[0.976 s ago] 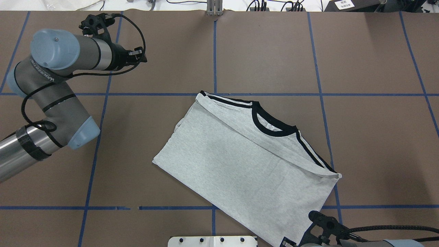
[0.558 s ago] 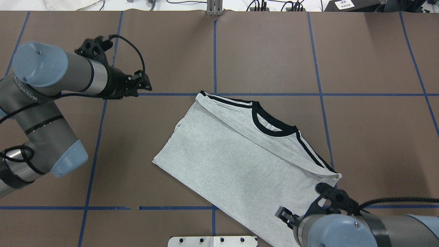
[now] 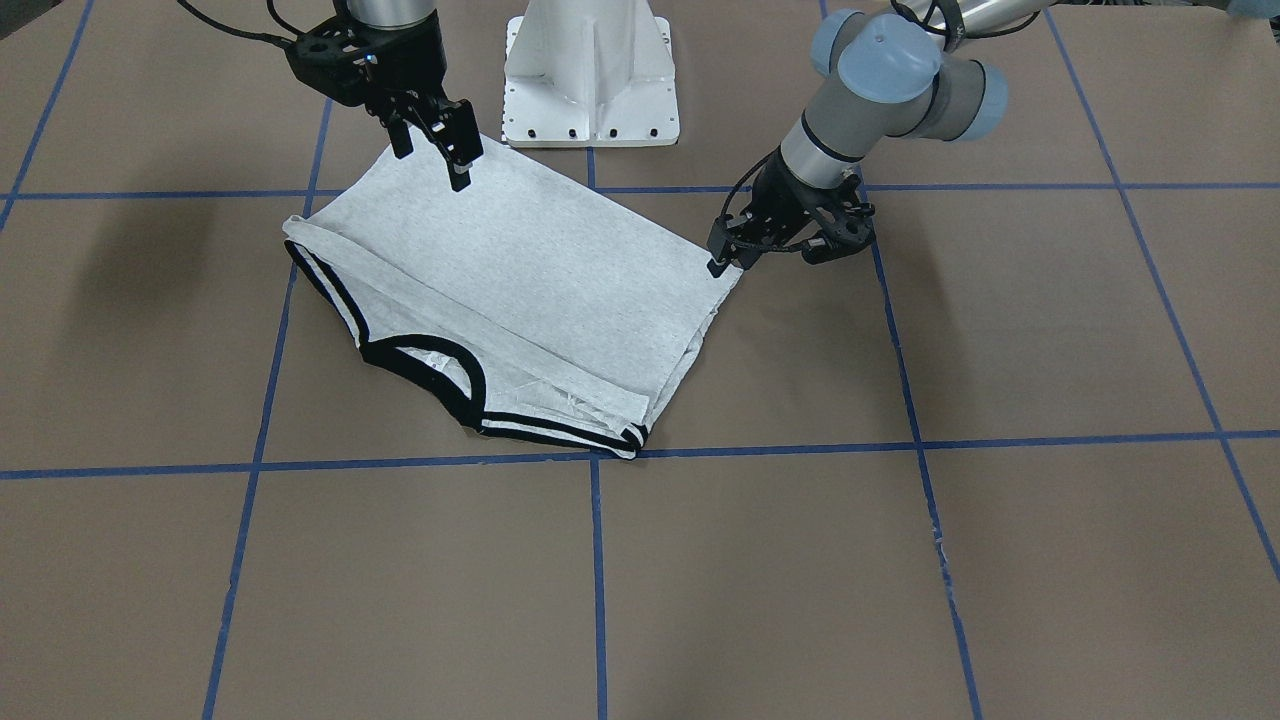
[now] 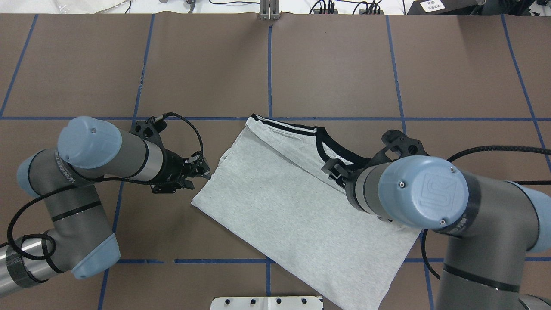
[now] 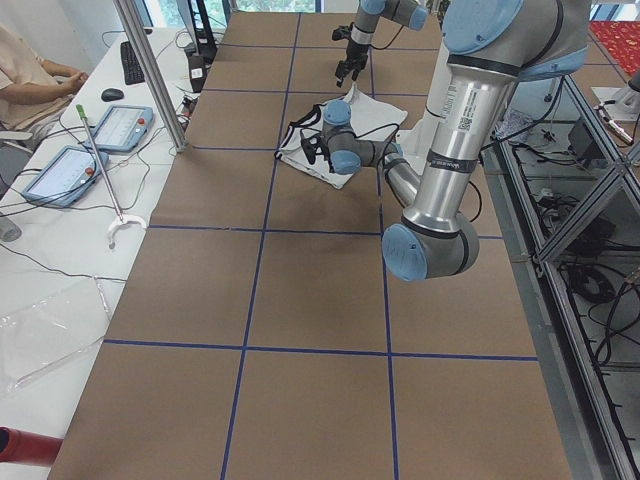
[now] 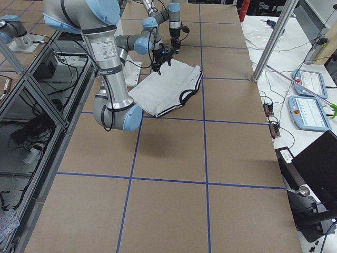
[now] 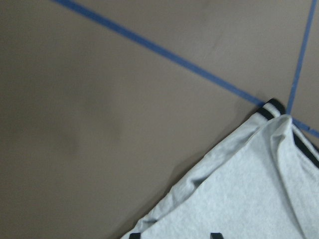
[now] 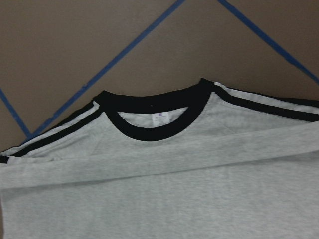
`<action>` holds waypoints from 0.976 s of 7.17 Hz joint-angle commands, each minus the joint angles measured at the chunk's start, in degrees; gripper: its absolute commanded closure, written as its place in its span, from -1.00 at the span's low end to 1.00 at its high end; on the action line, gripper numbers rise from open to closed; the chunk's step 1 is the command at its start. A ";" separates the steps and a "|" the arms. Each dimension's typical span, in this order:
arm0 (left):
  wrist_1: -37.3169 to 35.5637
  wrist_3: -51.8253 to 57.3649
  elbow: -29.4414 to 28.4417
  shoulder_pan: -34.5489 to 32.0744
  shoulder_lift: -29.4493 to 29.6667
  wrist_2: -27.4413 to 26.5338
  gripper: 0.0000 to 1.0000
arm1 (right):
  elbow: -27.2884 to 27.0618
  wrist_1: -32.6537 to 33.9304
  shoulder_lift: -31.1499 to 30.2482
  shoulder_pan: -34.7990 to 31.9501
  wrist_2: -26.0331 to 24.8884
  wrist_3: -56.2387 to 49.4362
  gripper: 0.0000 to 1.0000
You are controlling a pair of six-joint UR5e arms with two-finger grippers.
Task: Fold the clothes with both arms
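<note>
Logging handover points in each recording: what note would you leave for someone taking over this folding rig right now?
Left end effector: open, low beside the T-shirt's hem corner, gripping nothing.
Right end effector: open, raised above the T-shirt, touching nothing.
T-shirt: flat on the table, print hidden, collar away from the robot.
Done: sides folded in, forming a rectangle.
Left: probably grasp the hem end and fold it toward the collar.

right claw (image 3: 433, 160) hidden overhead, T-shirt (image 4: 292, 202) hem cropped
</note>
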State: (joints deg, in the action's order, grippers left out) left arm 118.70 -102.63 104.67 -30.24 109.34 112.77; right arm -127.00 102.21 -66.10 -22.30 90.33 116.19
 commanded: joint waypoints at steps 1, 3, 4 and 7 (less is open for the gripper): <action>-0.22 -2.66 -0.43 1.85 0.00 -1.66 -0.12 | 7.45 -9.39 0.18 -2.13 -0.24 -0.53 -1.00; -0.40 -2.67 -1.91 2.81 -0.09 -2.56 -0.16 | 8.17 -9.57 0.18 -2.66 -0.25 -0.53 -1.00; -0.40 -2.67 -2.45 3.52 -0.18 -2.56 -0.16 | 8.44 -9.75 0.35 -3.27 -0.25 -0.61 -1.00; -0.49 -6.25 -2.98 4.40 -0.53 -2.65 -0.16 | 10.28 -9.75 1.31 -4.15 -0.25 -1.05 -1.00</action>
State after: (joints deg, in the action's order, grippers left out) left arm 118.23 -106.68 101.84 -26.42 108.95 110.14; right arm -117.53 92.47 -65.43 -26.25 90.09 115.23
